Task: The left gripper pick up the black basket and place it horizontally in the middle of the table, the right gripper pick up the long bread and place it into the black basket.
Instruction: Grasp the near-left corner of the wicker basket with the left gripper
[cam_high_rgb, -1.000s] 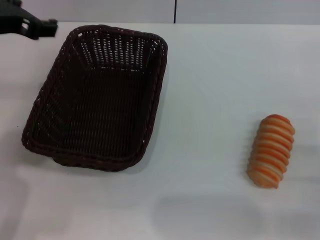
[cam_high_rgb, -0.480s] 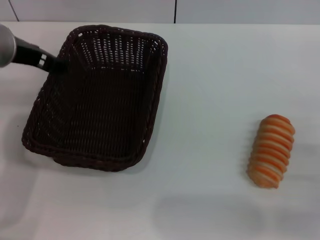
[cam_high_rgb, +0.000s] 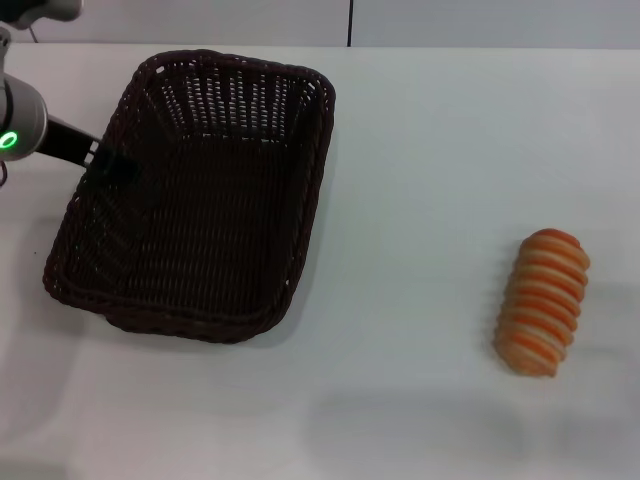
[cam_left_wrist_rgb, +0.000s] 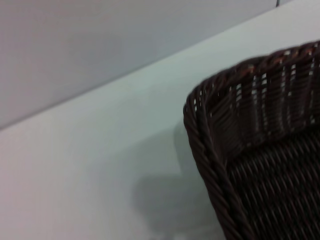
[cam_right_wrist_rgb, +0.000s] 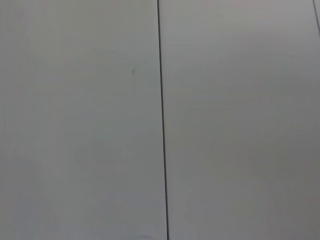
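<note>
The black basket (cam_high_rgb: 318, 175), a dark woven tray, lies on the left part of the white table (cam_high_rgb: 430, 150), its long side running away from me. My left gripper (cam_high_rgb: 113, 166) reaches in from the far left, just past the arm's green ring, and sits at the basket's left rim near the far corner. The left wrist view shows that corner of the basket (cam_left_wrist_rgb: 201, 131) close up, with the table (cam_left_wrist_rgb: 100, 150) beside it. The long bread (cam_high_rgb: 543, 300), orange-brown with cream stripes, lies alone at the right. My right gripper is out of view.
A grey wall with a dark vertical seam (cam_high_rgb: 351, 22) runs behind the table's far edge. The right wrist view shows only wall panels and a seam (cam_right_wrist_rgb: 162, 120).
The left arm has swung in from the far left and come down to the basket's left rim, and its green ring now shows. Basket and bread have not moved.
</note>
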